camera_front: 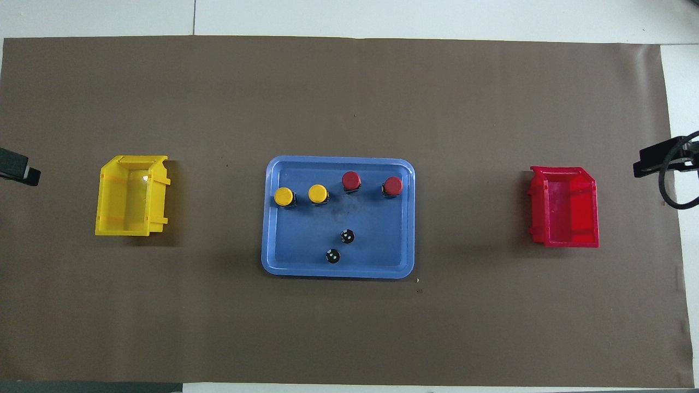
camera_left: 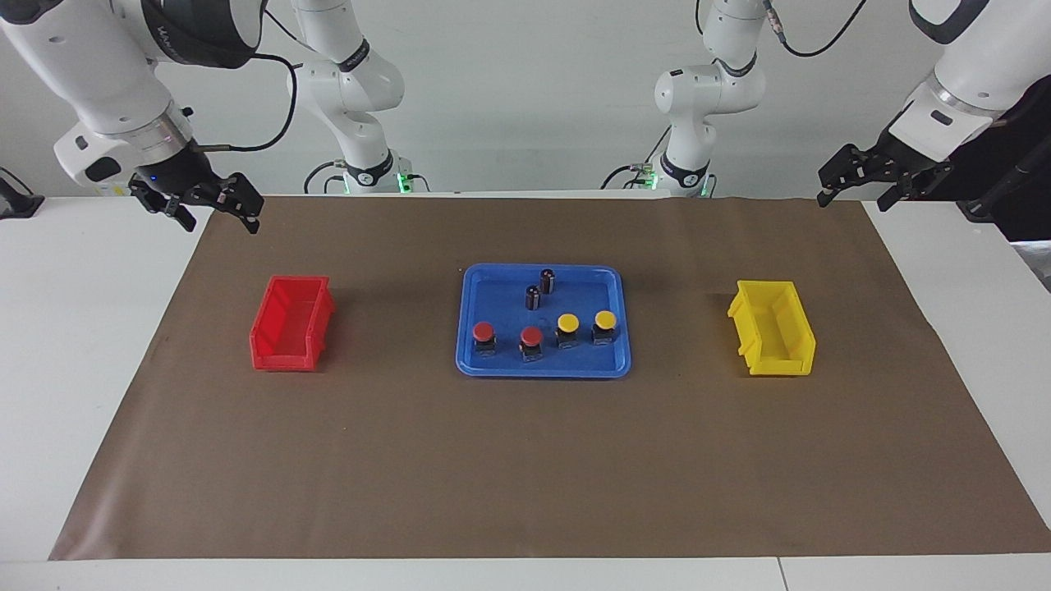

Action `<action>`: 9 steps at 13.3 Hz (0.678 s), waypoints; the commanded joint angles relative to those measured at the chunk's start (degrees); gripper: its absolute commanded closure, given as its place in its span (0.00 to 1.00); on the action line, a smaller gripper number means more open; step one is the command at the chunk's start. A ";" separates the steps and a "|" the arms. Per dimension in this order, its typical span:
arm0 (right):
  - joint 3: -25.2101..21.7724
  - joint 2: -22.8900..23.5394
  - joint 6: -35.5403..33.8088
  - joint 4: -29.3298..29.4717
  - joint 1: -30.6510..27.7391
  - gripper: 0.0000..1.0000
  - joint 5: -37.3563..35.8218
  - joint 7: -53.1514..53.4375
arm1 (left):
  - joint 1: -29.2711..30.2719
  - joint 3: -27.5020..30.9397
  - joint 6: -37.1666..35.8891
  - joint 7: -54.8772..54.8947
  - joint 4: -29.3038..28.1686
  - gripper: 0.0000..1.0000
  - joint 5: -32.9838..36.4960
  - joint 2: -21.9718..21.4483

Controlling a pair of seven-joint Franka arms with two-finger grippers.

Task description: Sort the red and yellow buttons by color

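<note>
I have both arms parked high, and neither holds anything. My right gripper (camera_left: 205,205) hangs over the mat's edge at its own end of the table, fingers spread and empty, with the red bin (camera_left: 291,324) below it and toward the middle. My left gripper (camera_left: 878,182) hangs over the mat corner at the other end, also spread and empty, with the yellow bin (camera_left: 772,328) below it and inward.

All four buttons stand in one row in the blue tray (camera_left: 493,283), midway between the two grippers and well apart from both. The two red buttons (camera_left: 484,336) (camera_left: 531,342) sit toward my right gripper's side, the two yellow buttons (camera_left: 567,329) (camera_left: 605,326) toward my left's.

The risks, as I judge them:
- The row is tight, so open fingers coming down on one button could knock its neighbour over.
- The domed caps look slippery; a pinch on the cap rather than the black base could squirt the button out.
- The two dark cylinders (camera_left: 540,290) stand just on the robots' side of the row, where a low approach could clip them.
- If both arms go in together, they could collide over the tray.

From overhead both grippers show only in part, and the buttons' bases are mostly hidden under their caps.
</note>
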 commanded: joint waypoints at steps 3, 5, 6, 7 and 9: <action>0.61 -0.91 0.85 -0.86 -0.85 0.00 0.19 -1.46 | 0.88 -0.70 -0.36 0.92 -1.60 0.00 1.04 -1.53; 0.61 -0.91 0.76 -0.86 -0.68 0.00 -0.08 -1.46 | 0.88 -0.70 -0.36 0.92 -1.60 0.00 1.04 -1.53; 0.69 -0.91 0.76 -0.95 -0.33 0.00 -0.77 -1.37 | 0.79 -0.70 -0.36 0.92 -1.60 0.00 1.04 -1.53; 0.78 -1.09 0.67 -1.30 -0.06 0.00 -1.04 -1.37 | 0.88 -0.70 -0.36 0.92 -1.60 0.00 1.04 -1.53; 1.31 -0.92 0.93 -1.13 0.46 0.00 -1.22 -2.42 | 0.88 -0.70 -0.36 0.92 -1.60 0.00 1.04 -1.53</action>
